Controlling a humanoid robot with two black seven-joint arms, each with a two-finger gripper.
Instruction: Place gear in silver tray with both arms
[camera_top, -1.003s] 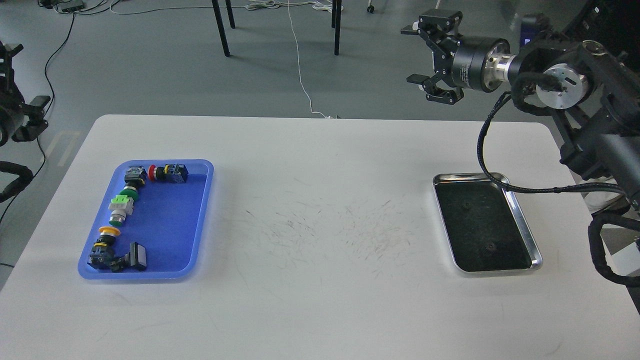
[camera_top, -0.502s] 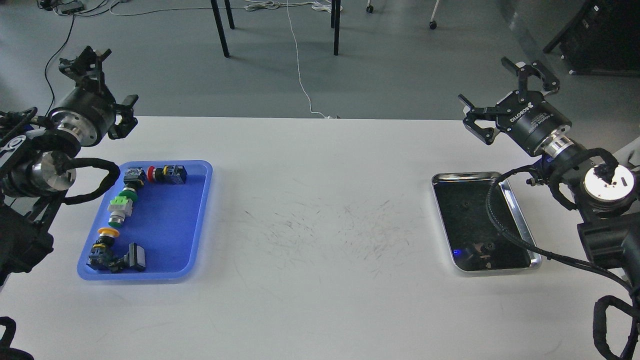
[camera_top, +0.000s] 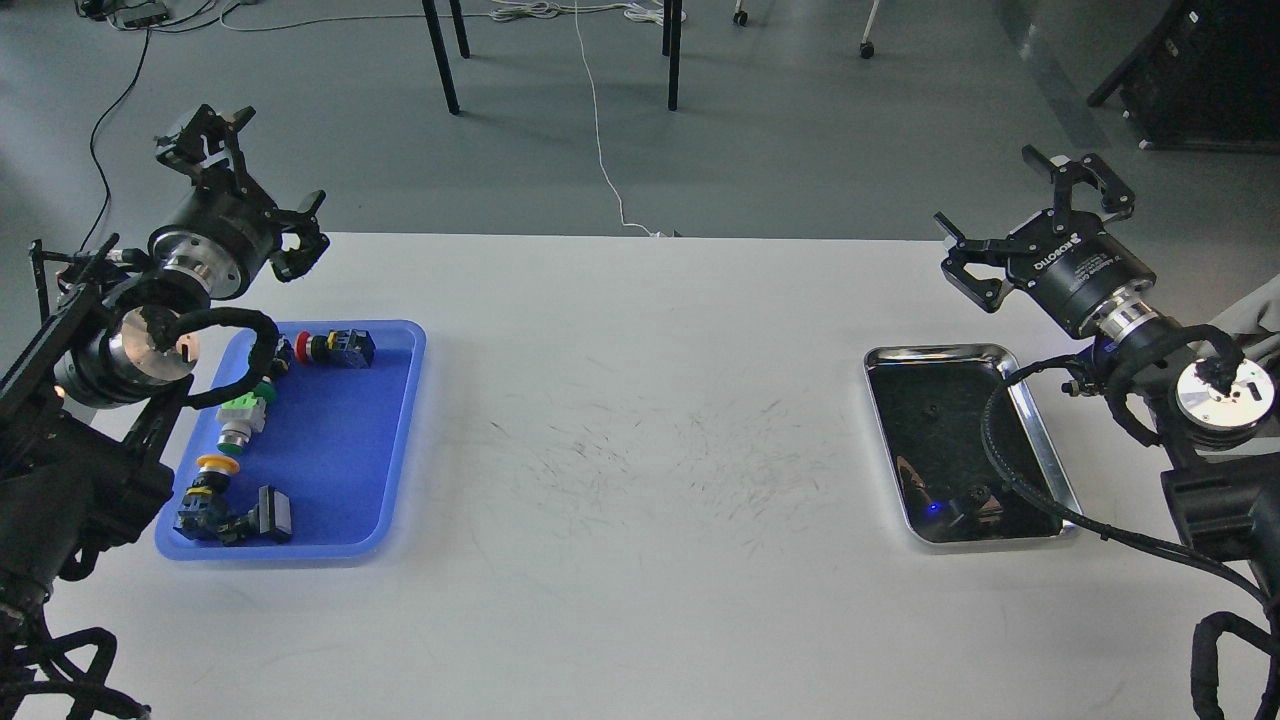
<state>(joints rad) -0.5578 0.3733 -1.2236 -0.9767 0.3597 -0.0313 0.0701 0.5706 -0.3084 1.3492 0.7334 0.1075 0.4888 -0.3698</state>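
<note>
The silver tray (camera_top: 935, 352) lies on the right of the white table. Its dark mirror bottom reflects my right arm and a blue light. The gear, several small push-button switch parts (camera_top: 245, 415), lies in a blue plastic tray (camera_top: 340, 460) on the left. My left gripper (camera_top: 255, 182) is open and empty. It hangs in the air beyond the blue tray's far left corner and points away from me. My right gripper (camera_top: 1020, 215) is open and empty, raised beyond the silver tray's far right corner. Neither gripper touches anything.
The white table (camera_top: 640, 420) has scuff marks in its middle between the two trays. My right arm's black cable (camera_top: 1000, 470) hangs over the silver tray's right side. Chair legs and a white cable are on the floor beyond the table.
My left arm has come in from the left edge and its gripper now stands over the table's far left. My right gripper has swung right and down, from pointing left to pointing away.
</note>
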